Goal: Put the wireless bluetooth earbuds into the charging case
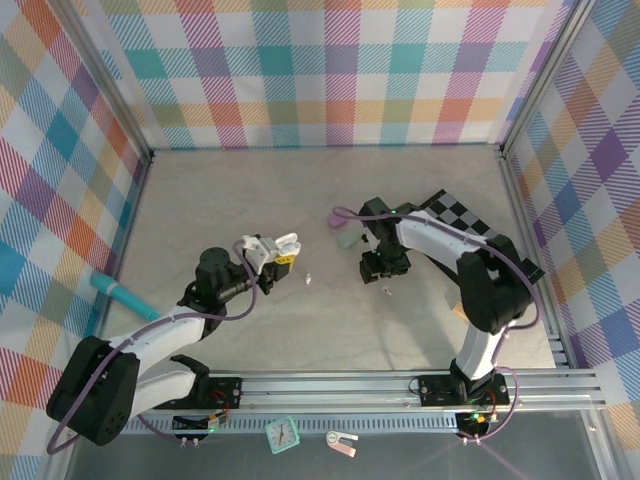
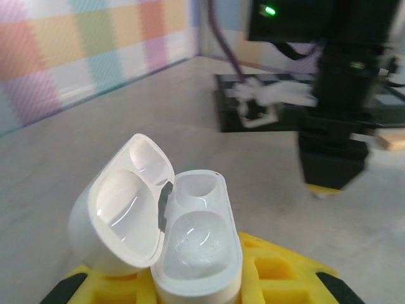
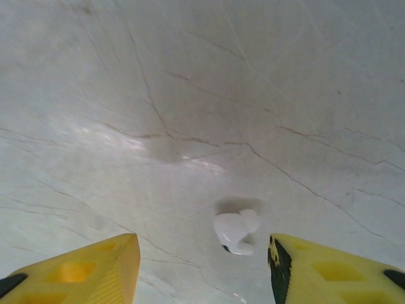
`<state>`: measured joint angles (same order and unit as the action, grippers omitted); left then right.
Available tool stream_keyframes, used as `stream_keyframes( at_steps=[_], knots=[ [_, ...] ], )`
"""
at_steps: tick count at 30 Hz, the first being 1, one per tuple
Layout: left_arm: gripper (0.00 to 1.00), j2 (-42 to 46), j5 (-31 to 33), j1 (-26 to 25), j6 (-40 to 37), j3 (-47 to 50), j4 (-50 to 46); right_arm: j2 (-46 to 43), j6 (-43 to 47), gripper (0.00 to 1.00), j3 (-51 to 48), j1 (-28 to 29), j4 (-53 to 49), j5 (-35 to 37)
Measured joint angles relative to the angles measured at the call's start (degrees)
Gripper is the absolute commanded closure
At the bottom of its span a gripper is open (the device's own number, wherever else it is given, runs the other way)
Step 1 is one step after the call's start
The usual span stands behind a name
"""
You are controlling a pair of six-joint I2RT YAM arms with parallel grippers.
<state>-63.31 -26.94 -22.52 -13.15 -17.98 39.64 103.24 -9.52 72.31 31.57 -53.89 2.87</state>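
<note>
Left gripper [image 1: 272,255] is clamped on the white case [image 2: 193,253], lid flipped back, both wells empty (nothing seated yet). Right gripper [image 3: 201,253] hangs low over the table [image 3: 190,95] with jaws spread. A white earbud [image 3: 235,231] lies between them, untouched, nearer the finger at 3 o'clock. So the case is ready but the bud isn't picked. Left to do: grab it, carry it toward 9 o'clock, seat it. A white speck [image 1: 309,280] btwn the arms is prob. a second bud, too small to be sure.

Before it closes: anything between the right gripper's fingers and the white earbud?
No; right wrist view shows bare table between the right gripper and the white earbud.
</note>
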Motion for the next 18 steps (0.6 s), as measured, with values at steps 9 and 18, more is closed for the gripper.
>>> stream_keyframes(
  at_steps=[9, 18],
  knots=[
    [0.95, 0.39, 3.67, 2.05, 2.73, 1.77, 2.82, 11.23, 10.40, 0.42, 10.25, 1.81, -14.27, 4.72],
    [0.95, 0.42, 2.69, 2.05, 2.82, 1.77, 2.73, 18.01, 13.22, 0.47, 16.70, 3.30, -20.20, 6.19]
  ],
)
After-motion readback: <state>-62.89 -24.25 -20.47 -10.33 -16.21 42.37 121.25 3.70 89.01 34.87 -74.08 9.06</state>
